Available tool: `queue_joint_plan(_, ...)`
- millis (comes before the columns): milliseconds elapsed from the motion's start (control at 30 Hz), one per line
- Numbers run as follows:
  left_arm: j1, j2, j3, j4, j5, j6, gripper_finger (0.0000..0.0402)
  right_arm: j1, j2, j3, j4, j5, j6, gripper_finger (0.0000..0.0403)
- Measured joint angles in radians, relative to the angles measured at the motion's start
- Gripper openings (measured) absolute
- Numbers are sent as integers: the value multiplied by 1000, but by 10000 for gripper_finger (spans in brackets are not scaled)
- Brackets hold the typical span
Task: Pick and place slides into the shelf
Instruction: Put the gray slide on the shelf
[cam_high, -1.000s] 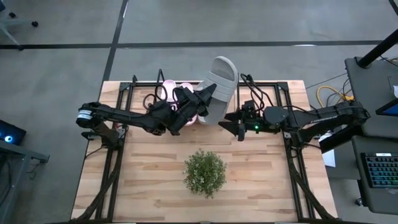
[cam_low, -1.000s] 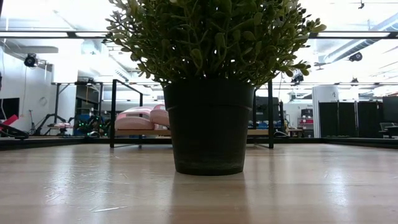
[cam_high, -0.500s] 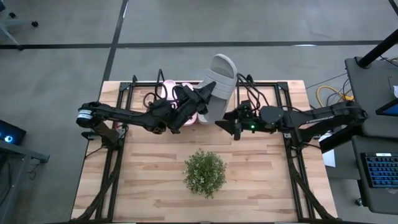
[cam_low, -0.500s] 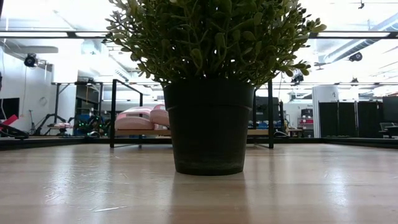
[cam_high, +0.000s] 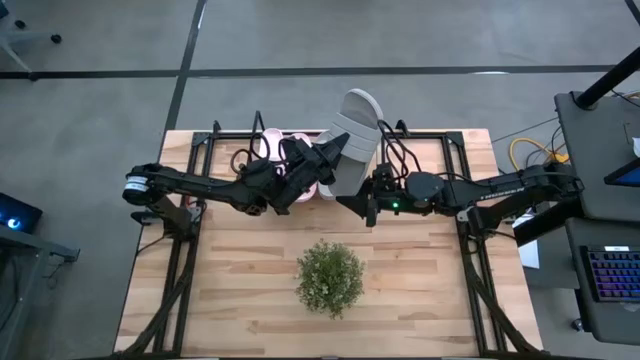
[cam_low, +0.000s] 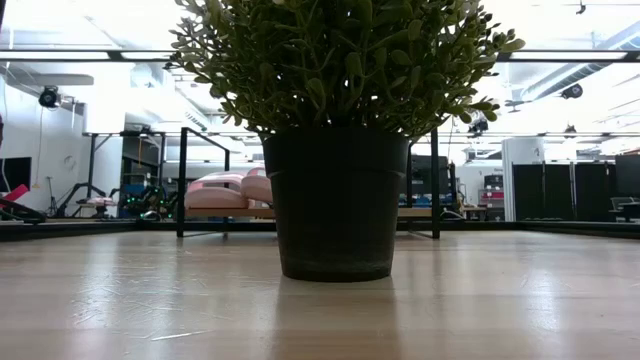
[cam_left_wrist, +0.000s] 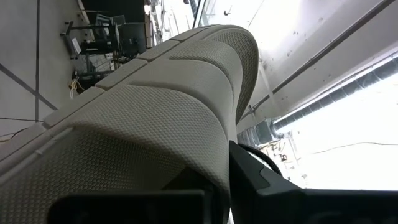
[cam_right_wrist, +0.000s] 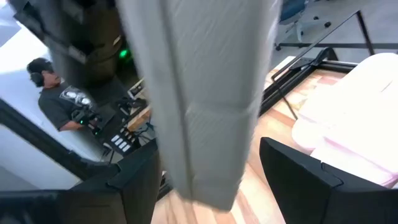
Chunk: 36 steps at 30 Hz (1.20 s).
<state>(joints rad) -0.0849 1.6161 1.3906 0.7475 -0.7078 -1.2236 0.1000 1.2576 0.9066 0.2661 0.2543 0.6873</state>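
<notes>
Reaching in from the right of the high view, the right gripper (cam_high: 357, 199) has slid leftward until it sits at the lower end of the grey foam slide sandal with its wide strap (cam_high: 352, 142), where a second ago it hung clearly to the slide's right. Its own wrist view shows the fingers spread wide on either side of the slide's edge (cam_right_wrist: 205, 93), not yet closed on it. The left gripper (cam_high: 322, 162) has not shifted; its jaws are clamped on the grey slide, holding it tilted above the upper centre of the table. This looks like a handover or a two-handed steadying just before placing.

Two pale pink foam slides (cam_high: 283, 150) already lie on the low shelf of light wooden board and thin black rails (cam_high: 225, 140), at upper centre-left. Seen close, the grey slide's sole (cam_left_wrist: 143, 118) is finely dimpled, matte and softly rounded. A bushy green plant in a dark pot (cam_high: 329, 277) stands at lower centre.
</notes>
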Motion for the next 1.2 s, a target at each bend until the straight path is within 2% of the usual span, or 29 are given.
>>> queue_joint_plan(267,0,0,-6,-5,8,7,0,-7,0,0,1,0,1,242)
queue_joint_plan(400,0,0,-6,-8,16,7,0,-7,1,0,1,0,6,220)
queue_joint_plan(533,0,0,-6,-31,21,7,0,-8,1,0,-1,0,13,179)
queue_joint_plan(800,0,0,-6,-33,19,16,0,-24,2,0,-12,10,48,62)
queue_joint_plan(1033,1,0,-6,-32,21,17,0,-30,2,0,-7,4,70,58)
queue_joint_plan(1200,4,-1,-6,-25,78,145,13,-30,0,0,-4,4,98,56)
